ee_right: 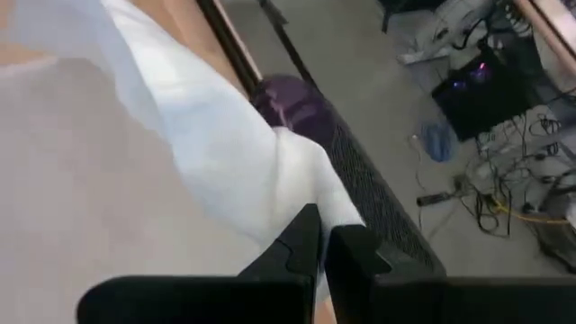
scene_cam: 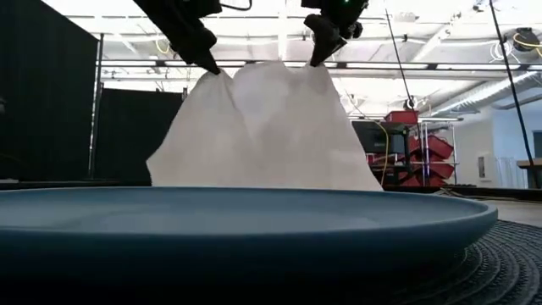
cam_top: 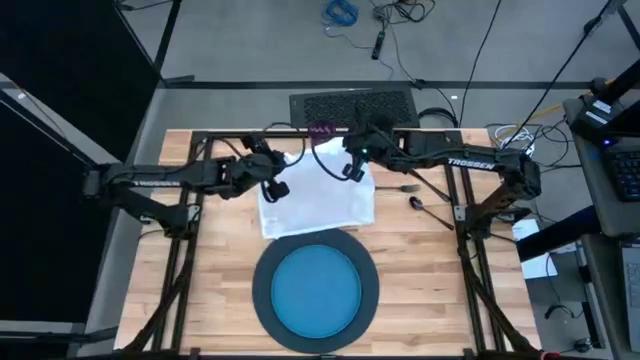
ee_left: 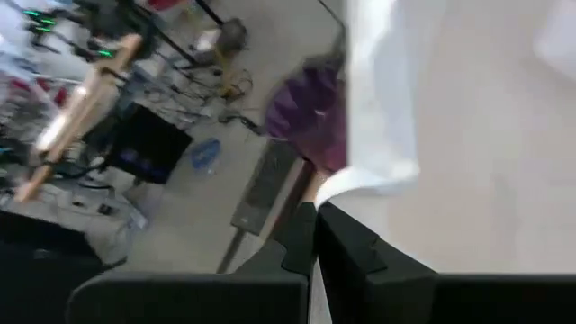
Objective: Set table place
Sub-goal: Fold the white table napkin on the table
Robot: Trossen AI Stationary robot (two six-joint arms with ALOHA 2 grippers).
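Observation:
The white cloth napkin point(cam_top: 320, 200) hangs spread between my two grippers above the far middle of the table point(cam_top: 215, 270). My left gripper point(cam_top: 274, 187) is shut on one upper corner and my right gripper point(cam_top: 352, 168) on the other. In the low view the blue plate hides the napkin's point(scene_cam: 262, 135) lower edge. The blue plate point(cam_top: 315, 290) lies on the dark grey charger point(cam_top: 262, 300) at the near middle. The purple cup point(cam_top: 322, 130) stands at the far edge behind the napkin. My left gripper pinches an upper corner of the napkin point(ee_left: 364, 184) between its two shut fingers, coming from above and slanting down. The cloth hangs below it point(scene_cam: 212, 76), spreading outward. My right gripper pinches the other upper corner point(ee_right: 335, 214) between its shut fingers, also from above. The cloth between the two corners point(scene_cam: 262, 72) sags only slightly.
A fork point(cam_top: 398, 187) and a spoon point(cam_top: 418, 204) lie on the wood to the right of the napkin. A dark keyboard-like mat point(cam_top: 352, 103) sits just beyond the far edge. Bare wood shows at the left and right of the charger.

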